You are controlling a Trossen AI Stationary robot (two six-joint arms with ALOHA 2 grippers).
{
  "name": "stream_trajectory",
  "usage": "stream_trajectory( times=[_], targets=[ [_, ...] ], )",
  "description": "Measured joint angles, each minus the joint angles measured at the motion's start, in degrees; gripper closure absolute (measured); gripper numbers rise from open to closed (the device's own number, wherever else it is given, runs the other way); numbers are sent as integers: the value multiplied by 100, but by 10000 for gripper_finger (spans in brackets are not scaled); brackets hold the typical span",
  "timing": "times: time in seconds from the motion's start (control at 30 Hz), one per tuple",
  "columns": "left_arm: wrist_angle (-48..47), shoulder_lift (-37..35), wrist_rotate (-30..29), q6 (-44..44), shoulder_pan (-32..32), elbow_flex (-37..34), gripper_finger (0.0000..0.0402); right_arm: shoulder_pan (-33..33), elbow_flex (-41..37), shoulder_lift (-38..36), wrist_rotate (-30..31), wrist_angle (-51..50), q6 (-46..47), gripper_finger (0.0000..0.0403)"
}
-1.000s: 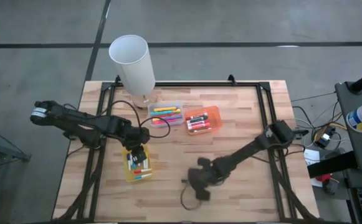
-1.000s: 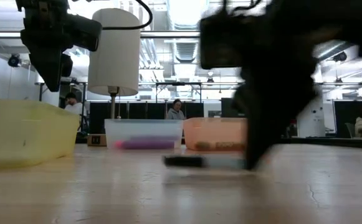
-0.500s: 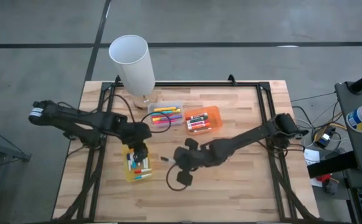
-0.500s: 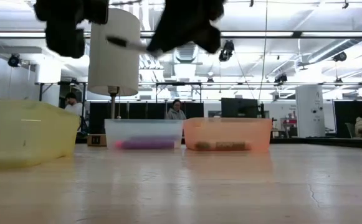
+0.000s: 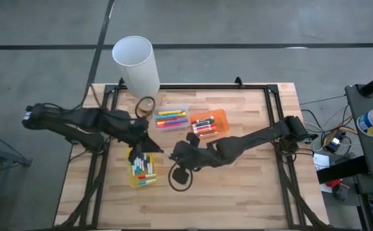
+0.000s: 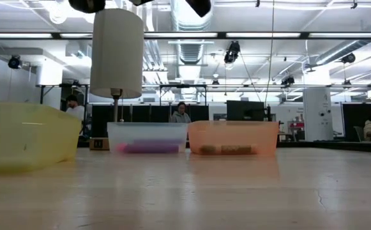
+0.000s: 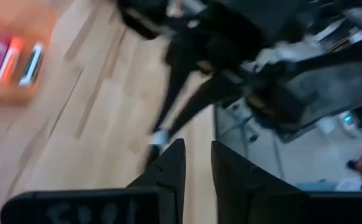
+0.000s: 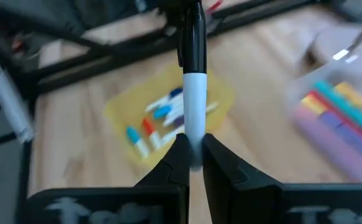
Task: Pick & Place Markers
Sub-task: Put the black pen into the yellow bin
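the step in hand looks like a carry: a marker is up off the table and on its way to a tray. nearest in the right wrist view, the right gripper has its two fingers pinched together on the white barrel of a black-capped marker, which sticks straight out ahead of the fingers, cap end farthest away. just past the cap lies the yellow tray with several markers already in it, white barrels with blue and red caps. in the high view the right gripper sits just beside the yellow tray, and the left gripper hangs over that tray's far edge, very near the right one. the left gripper's fingers stand a narrow gap apart with nothing seen between them.

farther back on the wooden table stand the clear tray with yellow, pink and purple markers and the orange tray with red and black ones, side by side. beyond them stands the white lamp.

as i judge it, the next move calls for bringing the marker over the orange tray, lowering it and letting go. the two grippers crowd each other, so the left arm should give room first.
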Motion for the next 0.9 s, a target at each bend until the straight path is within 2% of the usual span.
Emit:
stream_trajectory(
  times=[0.1,0.37,0.53,0.73,0.9],
  targets=[
    [261,-163,-2,-6,0,0,333,-22,200,2,268,-18,-95,388],
    [1145,-537,20,-8,0,-4,333,-42,571,2,395,-43,-225,388],
    [1504,-786,26,346,0,-4,333,-37,874,2,947,-172,-216,389],
    [1555,-987,28,584,0,-48,333,-39,1389,0,1814,-294,-505,389],
    [1444,-952,-71,650,-2,-55,333,-35,1709,0,1891,-159,-768,389]
  ],
)
